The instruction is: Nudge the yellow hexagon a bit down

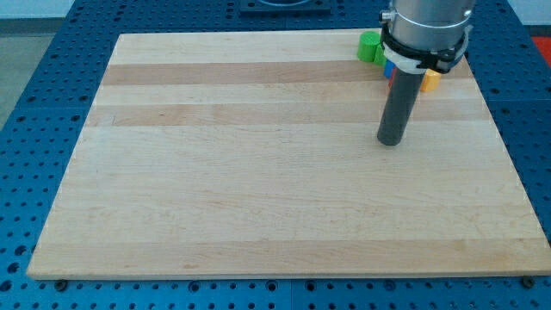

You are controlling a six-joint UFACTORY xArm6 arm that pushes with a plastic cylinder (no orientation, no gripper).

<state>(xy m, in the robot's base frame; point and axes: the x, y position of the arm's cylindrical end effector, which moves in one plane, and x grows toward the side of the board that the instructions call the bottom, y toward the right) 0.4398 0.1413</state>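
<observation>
A yellow block point(430, 81) shows at the view's top right, mostly hidden behind the arm, so its shape cannot be made out. A green block point(369, 47) sits to its upper left, near the board's top edge. Slivers of a blue block point(386, 63) and a red block point(389, 75) show beside the rod. My tip point(391, 143) rests on the board below and to the left of the yellow block, apart from all the blocks.
The wooden board point(258, 189) lies on a blue perforated table point(34, 129). The arm's grey body point(427, 26) covers part of the block cluster at the top right, close to the board's top edge.
</observation>
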